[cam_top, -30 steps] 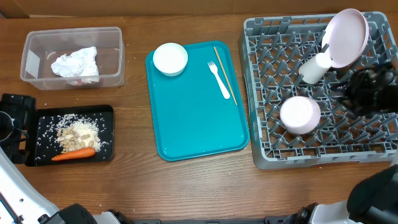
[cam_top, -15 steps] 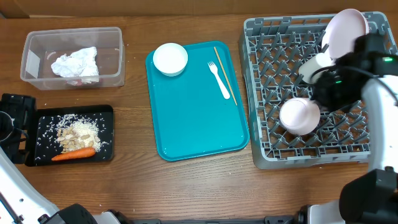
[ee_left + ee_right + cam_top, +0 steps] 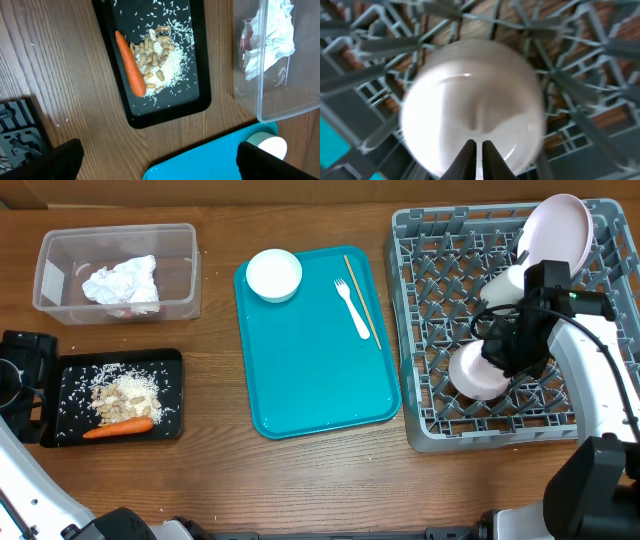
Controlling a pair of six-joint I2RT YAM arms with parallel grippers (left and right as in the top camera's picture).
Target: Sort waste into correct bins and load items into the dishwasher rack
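The grey dishwasher rack holds a white plate, a white cup and an upturned white bowl. My right gripper hovers over that bowl with its fingers shut and empty. A second bowl and a white fork lie on the teal tray. The napkin sits in the clear tub, with a bit of red wrapper under it. The carrot and scraps lie in the black tray. My left gripper is open and empty.
A thin wooden stick lies beside the fork on the teal tray. My left gripper hovers at the table's left edge next to the black tray. Rack pegs surround the upturned bowl.
My right arm has swung left from the rack's right edge to above the upturned bowl. The left arm and everything else have not moved.
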